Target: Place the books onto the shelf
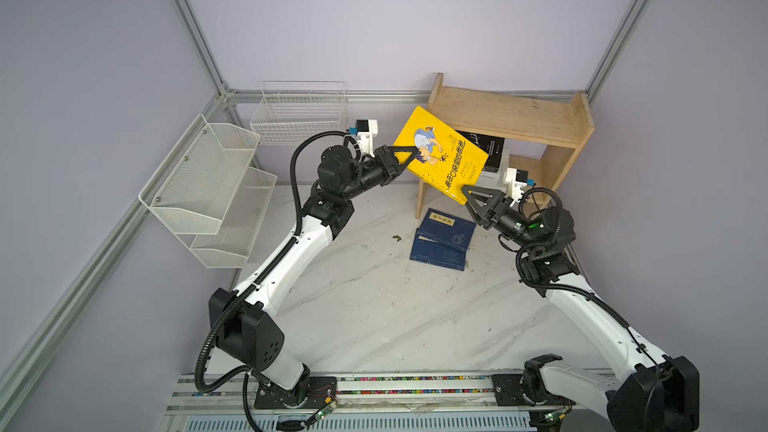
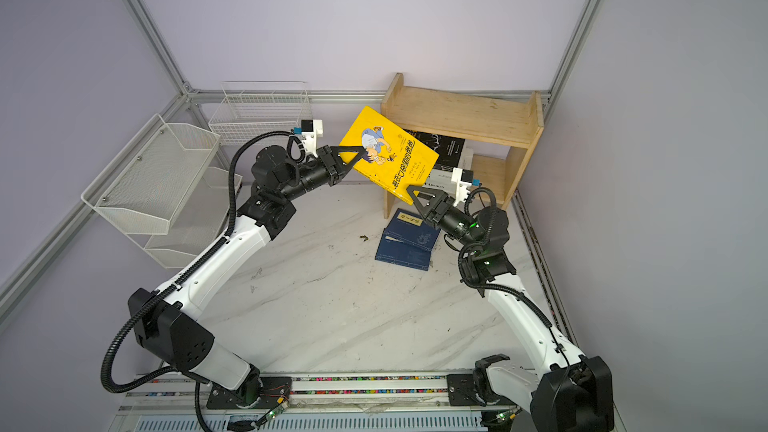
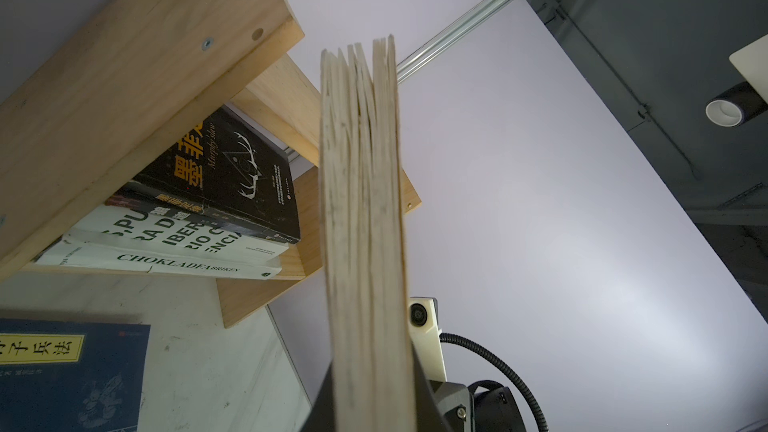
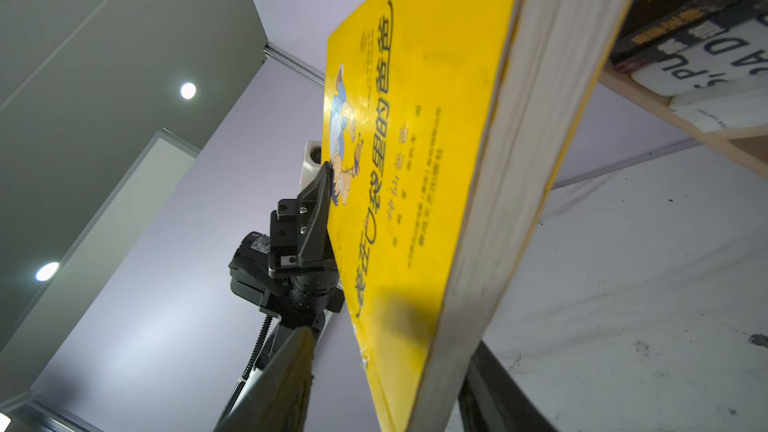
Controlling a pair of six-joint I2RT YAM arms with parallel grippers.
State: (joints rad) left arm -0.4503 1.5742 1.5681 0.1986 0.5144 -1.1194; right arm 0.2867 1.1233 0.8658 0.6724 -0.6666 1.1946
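Note:
A yellow book hangs tilted in the air in front of the wooden shelf. My left gripper is shut on its left edge; the left wrist view shows the page edge between the jaws. My right gripper is open, its fingers straddling the book's lower corner with a gap on the cover side. Black books and white books lie stacked on the shelf's lower tier. Two navy books lie on the table.
A white mesh rack hangs on the left wall and a white wire basket on the back wall. The marble table carries a small scrap left of the navy books.

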